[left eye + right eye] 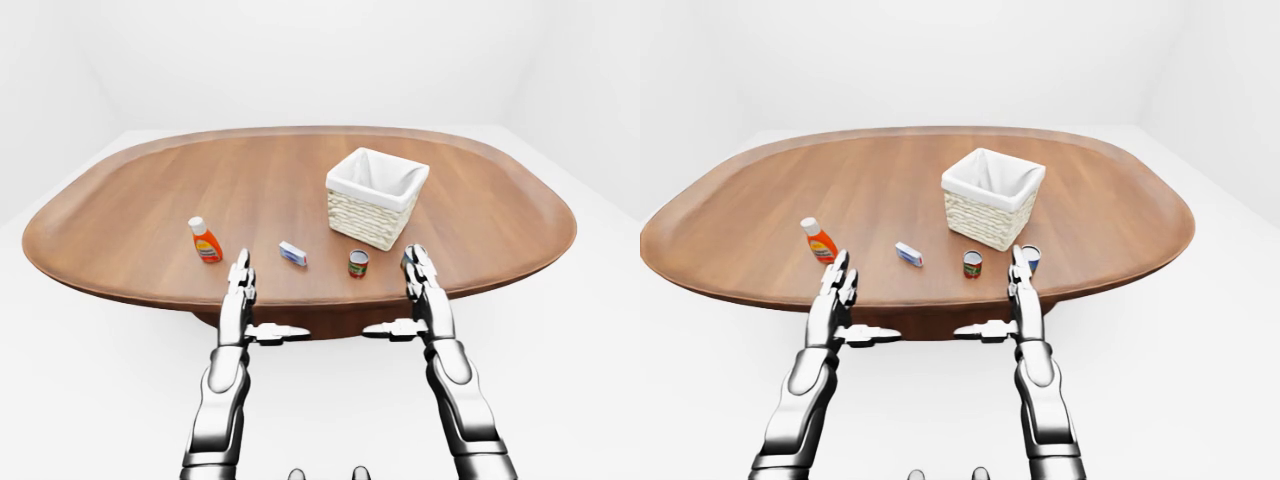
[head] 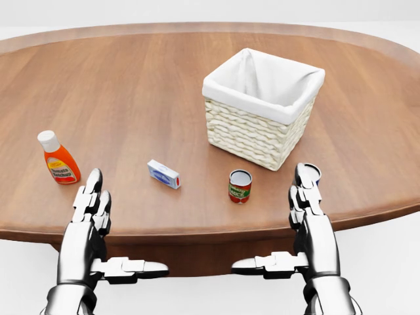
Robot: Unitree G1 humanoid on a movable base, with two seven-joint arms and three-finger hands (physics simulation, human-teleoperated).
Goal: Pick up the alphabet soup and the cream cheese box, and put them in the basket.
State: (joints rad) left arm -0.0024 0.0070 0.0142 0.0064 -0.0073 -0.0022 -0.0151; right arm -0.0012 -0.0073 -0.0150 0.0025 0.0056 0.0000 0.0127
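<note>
We see the white-lined woven basket (image 2: 262,108) on the oval wooden table (image 2: 131,85) — blue-labelled soup can (image 2: 240,186) and small blue-white cream cheese box (image 2: 163,174) nearby. Our left hand (image 2: 92,209) and right hand (image 2: 307,197) hover empty, fingers spread.

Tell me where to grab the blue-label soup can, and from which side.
Take the alphabet soup around its cylindrical side wall, at mid-height: it stands upright with its round top up, so a side wrap probably suits three fingers. Come from the head view's bottom right with the right hand, which is open and nearest. The basket sits above it in that view, so approach from the table edge.
</note>
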